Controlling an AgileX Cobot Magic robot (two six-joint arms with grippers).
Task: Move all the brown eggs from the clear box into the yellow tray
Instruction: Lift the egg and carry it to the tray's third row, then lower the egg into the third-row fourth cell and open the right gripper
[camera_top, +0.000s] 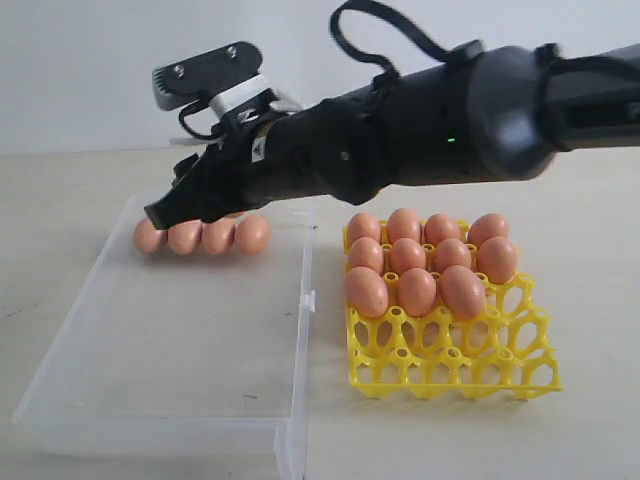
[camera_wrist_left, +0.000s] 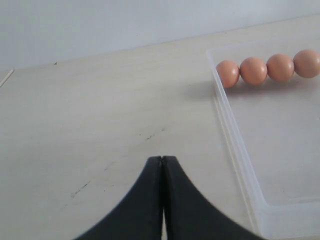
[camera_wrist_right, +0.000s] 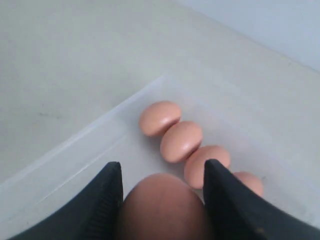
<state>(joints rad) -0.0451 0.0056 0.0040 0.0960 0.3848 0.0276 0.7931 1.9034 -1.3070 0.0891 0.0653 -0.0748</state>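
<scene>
Right tool (camera_wrist_right: 162, 172) grips one egg (camera_wrist_right: 162, 207); left tool (camera_wrist_left: 162, 162) closed. Box (camera_top: 100, 400) four eggs (camera_top: 218, 236), tray (camera_top: 500, 365) eleven.

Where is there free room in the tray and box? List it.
Free: in the yellow tray, the two front rows plus the right-end cell behind them; in the clear box, the near floor. Crowded: the tray's back rows, the box's far wall, lined by four brown eggs.

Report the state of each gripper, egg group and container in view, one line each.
right gripper: shut on the held egg, fingers either side
left gripper: shut, empty
row of four eggs: lying in the clear box, side by side
clear box: lidless, row at its far wall
yellow tray: eleven eggs seated, two front rows empty
</scene>
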